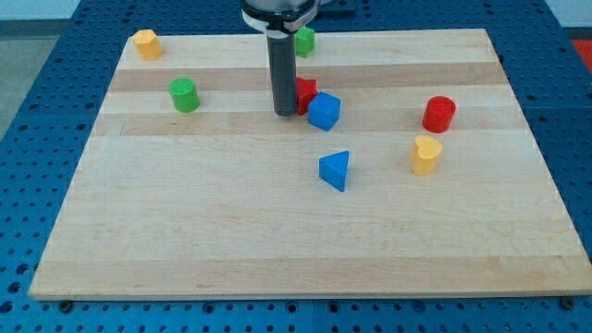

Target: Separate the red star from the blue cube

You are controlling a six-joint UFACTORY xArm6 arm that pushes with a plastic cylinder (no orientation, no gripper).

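- The red star (305,94) sits near the board's top middle, touching the blue cube (324,111) on its right.
- My tip (285,113) stands just left of the star, holding nothing.
- A blue triangular block (336,170) lies below the cube.
- A red cylinder (439,114) and yellow heart-shaped block (426,154) sit right.
- A green cylinder (185,94) lies left on the wooden board (185,231).

The scene is lit brightly and evenly from above. Only short, soft shadows are cast beside the blocks and at the rod (284,69). A mild sheen is seen on the board (277,231) toward the view's top. Focus is held sharp throughout; slight keystone narrowing is noted toward the top.
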